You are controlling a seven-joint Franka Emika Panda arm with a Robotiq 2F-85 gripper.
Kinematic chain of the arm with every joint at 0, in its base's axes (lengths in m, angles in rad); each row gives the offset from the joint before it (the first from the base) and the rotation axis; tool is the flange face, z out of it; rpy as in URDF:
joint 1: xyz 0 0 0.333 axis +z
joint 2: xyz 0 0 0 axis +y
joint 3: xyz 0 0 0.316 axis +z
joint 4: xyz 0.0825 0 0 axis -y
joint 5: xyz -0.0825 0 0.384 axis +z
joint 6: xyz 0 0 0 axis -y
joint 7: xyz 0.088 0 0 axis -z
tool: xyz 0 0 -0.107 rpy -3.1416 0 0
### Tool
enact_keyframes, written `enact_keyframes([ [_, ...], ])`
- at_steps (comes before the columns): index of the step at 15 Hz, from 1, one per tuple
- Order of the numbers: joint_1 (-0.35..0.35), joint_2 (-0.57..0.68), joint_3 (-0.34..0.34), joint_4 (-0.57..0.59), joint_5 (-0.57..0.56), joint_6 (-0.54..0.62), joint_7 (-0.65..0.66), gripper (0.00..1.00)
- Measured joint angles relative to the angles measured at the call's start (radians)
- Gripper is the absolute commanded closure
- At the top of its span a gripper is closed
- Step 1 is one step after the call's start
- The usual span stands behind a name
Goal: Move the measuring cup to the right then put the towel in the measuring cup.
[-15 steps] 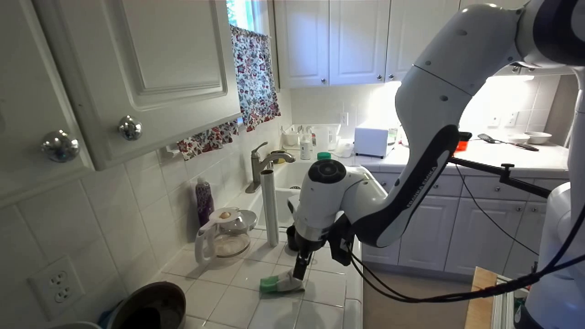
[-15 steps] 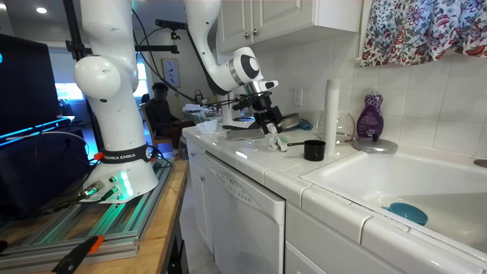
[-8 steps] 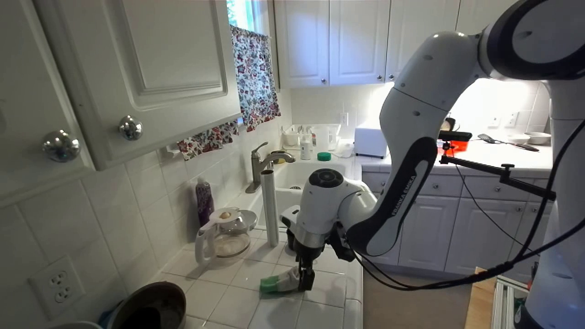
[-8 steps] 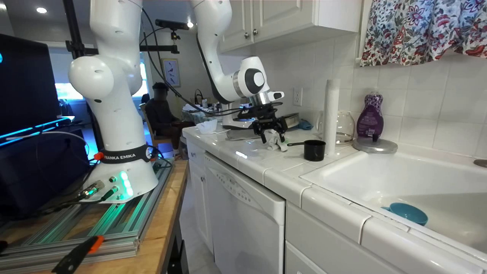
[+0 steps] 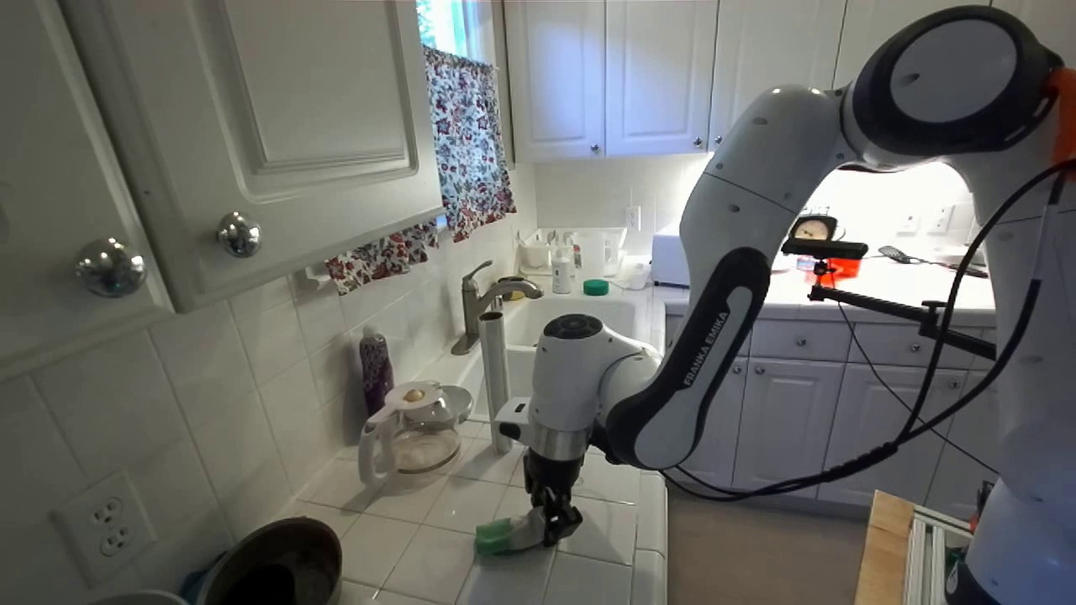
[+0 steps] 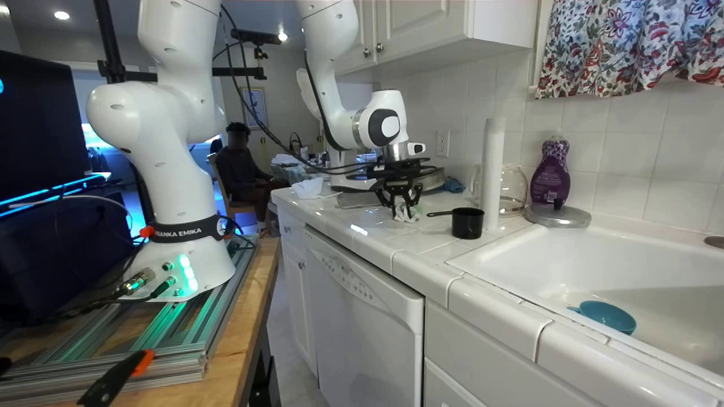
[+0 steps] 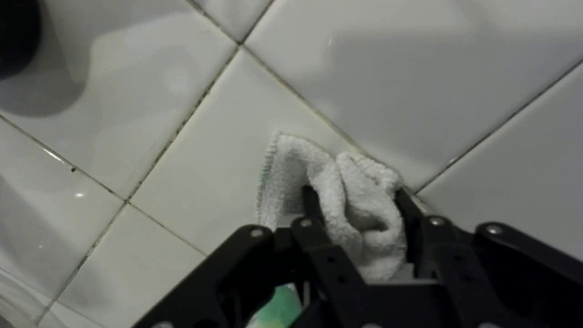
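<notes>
1. Because its tiles (image 5: 420, 555) lie level, the white counter (image 5: 651, 580) bears both task things without props.
2. The robot arm (image 5: 714, 336) reaches over with its wrist (image 5: 561, 395) nearly upright, probably to pinch from above.
3. The gripper (image 7: 357, 196) is closing on the towel (image 7: 332, 205) close to the tiles, low enough, presumably, to gather a firm wad.
4. The black measuring cup (image 6: 467, 224) stands upright near the sink (image 6: 611, 249), just beside a white roll (image 6: 494, 169); I take the rightward shift as done, leaving it ready to be filled.
5. The towel lies outside the cup: folds bulge between the fingers (image 7: 313, 202), while its green end (image 5: 496, 536) seems to rest on the counter and may snag the rim (image 6: 468, 210) unless lifted high.
</notes>
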Motion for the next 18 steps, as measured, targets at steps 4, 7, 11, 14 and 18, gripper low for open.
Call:
enact_keyframes([
  [4, 0.028, -0.046, -0.031, 0.032, 0.165, -0.088, -0.138, 0.96],
  [7, 0.152, -0.155, -0.158, 0.013, 0.180, -0.077, -0.112, 0.96],
  [11, 0.289, -0.306, -0.301, -0.041, 0.154, -0.076, 0.083, 0.96],
  [14, 0.288, -0.396, -0.312, -0.070, 0.037, -0.182, 0.281, 0.96],
  [18, 0.322, -0.469, -0.360, -0.076, -0.075, -0.377, 0.479, 0.96],
])
